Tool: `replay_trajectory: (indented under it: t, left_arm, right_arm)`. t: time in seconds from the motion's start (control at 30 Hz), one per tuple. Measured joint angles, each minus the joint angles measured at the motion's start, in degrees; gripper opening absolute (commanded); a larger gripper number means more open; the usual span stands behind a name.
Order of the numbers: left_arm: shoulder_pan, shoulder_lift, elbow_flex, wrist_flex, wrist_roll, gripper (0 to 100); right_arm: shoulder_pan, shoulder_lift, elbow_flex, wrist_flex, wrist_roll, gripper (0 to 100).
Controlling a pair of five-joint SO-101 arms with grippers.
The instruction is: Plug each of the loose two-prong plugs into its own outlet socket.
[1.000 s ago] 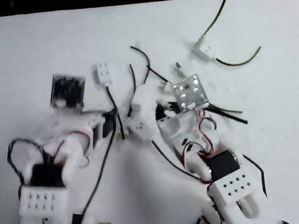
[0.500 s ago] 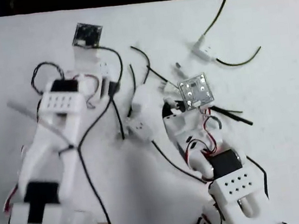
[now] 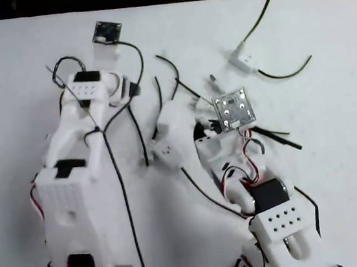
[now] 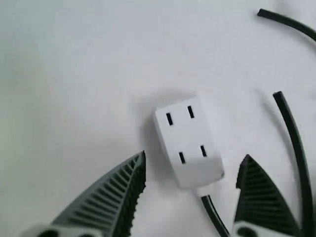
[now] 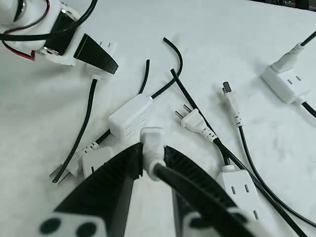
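1. White tabletop (image 3: 337,153) carries everything, strewn with black cords (image 4: 295,143); a dark strip of room runs along its far edge.
2. At the far left-centre, the left fingers (image 4: 123,197) are released and spread wide, one on either side of an outlet socket (image 4: 187,145) lying flat. They seem not to touch it.
3. At the middle of the tabletop, the right fingers (image 5: 113,182) are clenched on a white plug (image 5: 152,148). Its prongs are hidden, so I cannot tell which way they face.
4. Risk: nothing braces the outlet socket, so an off-centre squeeze would likely make it skid or twist instead of being held.
5. Risk: the held plug's cord trails back along the right fingers. It could snag on neighbouring cords and pull the plug askew in the grip.
6. Around: a socket block (image 5: 129,116) lies just beyond the held plug, with a loose two-prong plug (image 5: 195,121) to its right. A corded socket (image 5: 286,81) lies at the far right.
7. In the way: crossing cords lie between the held plug and the outlet socket.
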Motion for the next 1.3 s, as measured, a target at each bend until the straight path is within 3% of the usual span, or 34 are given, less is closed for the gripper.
replay_trajectory:
  t: [0.43,0.53,0.73,1.2,1.3]
  left_arm:
    - [-0.3,17.3,-19.8,0.1,-0.3,7]
    - [-0.3,18.0,-22.9,2.5,-3.3,4]
    - [-0.6,18.3,-30.2,15.9,-11.2,2]
    - [0.4,18.3,-60.5,49.8,-18.8,2]
    - [0.5,18.2,-65.1,52.4,-19.4,2]
  right_arm:
    - [0.0,0.0,0.0,0.0,0.0,2.1]
    - [0.0,0.0,0.8,-0.4,0.0,1.9]
    - [0.0,0.0,1.9,-2.5,0.0,1.9]
    - [0.0,1.5,1.9,-3.8,0.1,1.9]
    - [0.0,5.6,1.9,-5.9,0.2,1.9]
